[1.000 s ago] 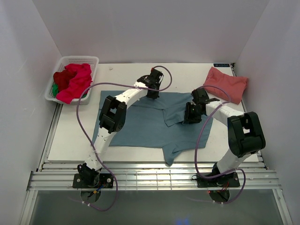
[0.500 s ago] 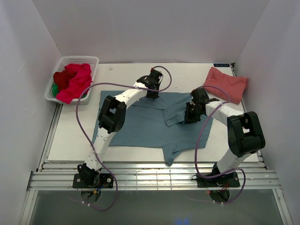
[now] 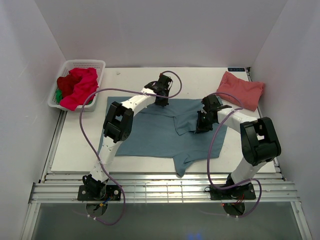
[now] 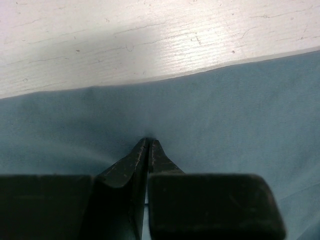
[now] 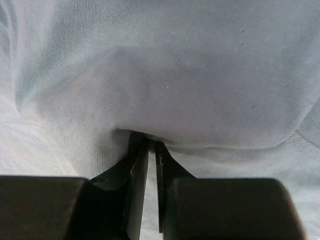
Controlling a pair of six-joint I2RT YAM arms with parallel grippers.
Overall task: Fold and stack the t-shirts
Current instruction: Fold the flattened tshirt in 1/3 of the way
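The large teal-blue t-shirt point(image 3: 155, 132) lies spread on the white table, its far part folded over toward the middle. My left gripper point(image 3: 162, 101) is shut on the shirt's far edge point(image 4: 150, 120), near the bare table beyond it. My right gripper point(image 3: 201, 128) is shut on the folded-over cloth point(image 5: 165, 85), which bulges over its fingertips. The salmon-pink t-shirt point(image 3: 241, 89) lies folded at the far right. Red, magenta and green t-shirts point(image 3: 76, 86) are piled in the basket.
A white lattice basket point(image 3: 65, 68) stands at the far left corner. Purple cables loop from both arms over the shirt. White walls close in the table on three sides. The slatted front edge point(image 3: 165, 187) runs by the arm bases.
My right gripper has closed on the folded cloth. My left gripper has barely moved.
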